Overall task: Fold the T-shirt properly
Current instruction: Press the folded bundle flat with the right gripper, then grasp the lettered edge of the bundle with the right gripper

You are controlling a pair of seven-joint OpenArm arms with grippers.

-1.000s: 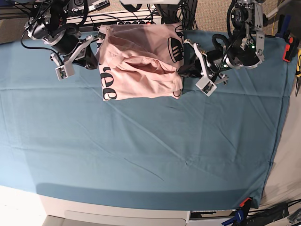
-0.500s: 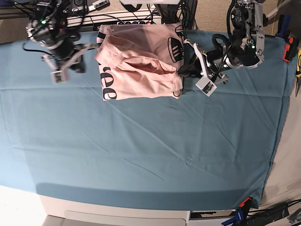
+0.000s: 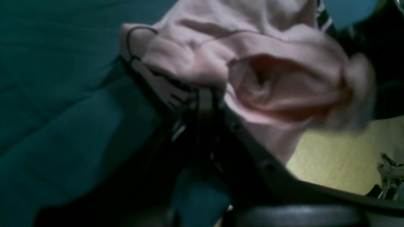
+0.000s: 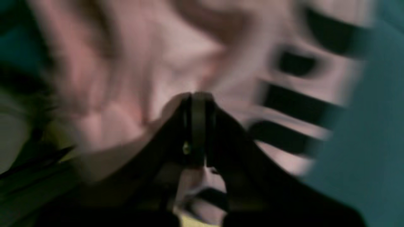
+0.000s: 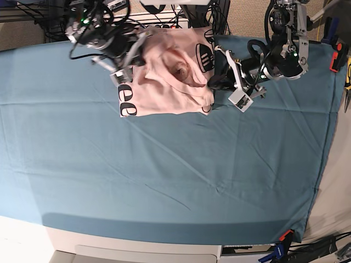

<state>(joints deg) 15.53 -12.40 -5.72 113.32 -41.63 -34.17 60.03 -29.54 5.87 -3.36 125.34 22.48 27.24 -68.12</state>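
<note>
The pale pink T-shirt (image 5: pixel 164 90) lies bunched at the back middle of the teal table cloth (image 5: pixel 164 175), black lettering showing at its left and right edges. My left gripper (image 5: pixel 213 82) is at the shirt's right edge, and in the left wrist view its fingers (image 3: pixel 205 93) are shut with pink fabric (image 3: pixel 268 47) gathered at their tips. My right gripper (image 5: pixel 141 50) is over the shirt's upper left part. In the blurred right wrist view it (image 4: pixel 197 97) is shut, pressed against the fabric (image 4: pixel 176 56) with nothing seen between the fingers.
Cables and a power strip (image 5: pixel 159 24) run along the table's back edge behind the shirt. Hand tools (image 5: pixel 335 55) sit at the far right edge. A clamp (image 5: pixel 284 236) holds the cloth at the front right corner.
My right arm swung out to the left, then came back right onto the shirt's upper left, pushing the fabric into a rounder bunch with a hollow. The left arm has stayed still.
</note>
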